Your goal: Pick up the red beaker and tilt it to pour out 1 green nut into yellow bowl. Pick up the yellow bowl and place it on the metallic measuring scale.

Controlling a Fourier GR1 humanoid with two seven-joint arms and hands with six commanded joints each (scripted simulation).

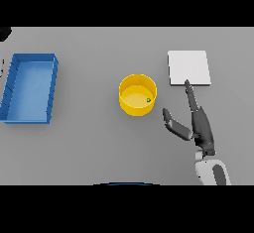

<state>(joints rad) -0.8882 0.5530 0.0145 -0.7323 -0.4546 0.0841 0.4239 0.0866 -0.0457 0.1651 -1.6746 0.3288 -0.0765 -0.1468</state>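
Left of right hand [202, 128], yellow bowl [137, 95]

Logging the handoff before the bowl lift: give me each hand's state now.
Left hand: not in view.
Right hand: open, fingers straight, holding nothing, right of the yellow bowl.

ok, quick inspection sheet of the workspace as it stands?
Surface: grey table, flat.
Job's things: yellow bowl upright mid-table, green nut inside by its right wall; measuring scale to the bowl's right, nothing on it; red beaker not seen.
Clutter: blue bin at left, looks empty.
Hands: right hand open, right of the bowl and apart from it, fingertip at the scale's near edge; left hand not in view.
Cables: nothing seen.
Surroundings: dark object at top-left edge, unidentifiable.
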